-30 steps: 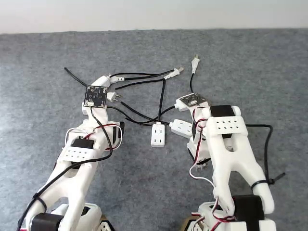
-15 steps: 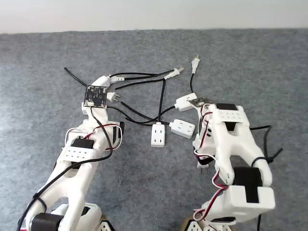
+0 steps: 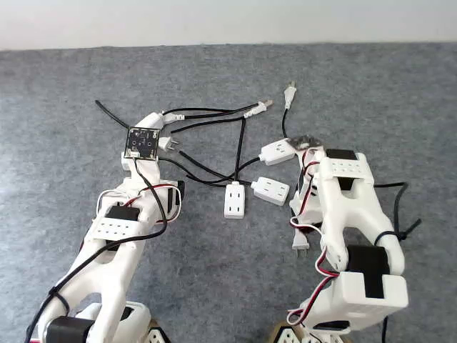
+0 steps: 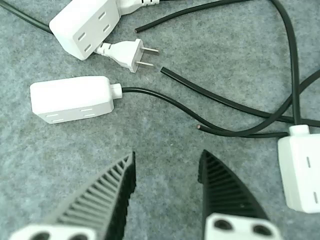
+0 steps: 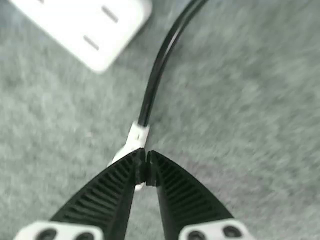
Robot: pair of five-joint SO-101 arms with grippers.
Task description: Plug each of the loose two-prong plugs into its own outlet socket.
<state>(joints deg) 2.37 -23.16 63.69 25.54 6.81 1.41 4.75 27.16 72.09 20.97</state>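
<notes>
Two arms, five outlet blocks (image 3: pixel 271 189) and four loose plugs (image 3: pixel 260 108) on one grey surface (image 3: pixel 400 93).
From above, the left arm (image 3: pixel 107 243) and right arm (image 3: pixel 350 214) flank three of the white blocks, and the four plugs lie unplugged around them. The left pincer (image 4: pixel 166 157) hangs with its fingers apart over the surface. The right pincer (image 5: pixel 146 160) is shut just above a white plug (image 5: pixel 136 137) beside one block.

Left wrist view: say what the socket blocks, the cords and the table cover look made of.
Socket blocks: smooth, matt white moulded plastic. Cords: black, faintly shiny jacket, probably rubber or PVC. Table cover: grey felt or carpet, visibly fuzzy.
</notes>
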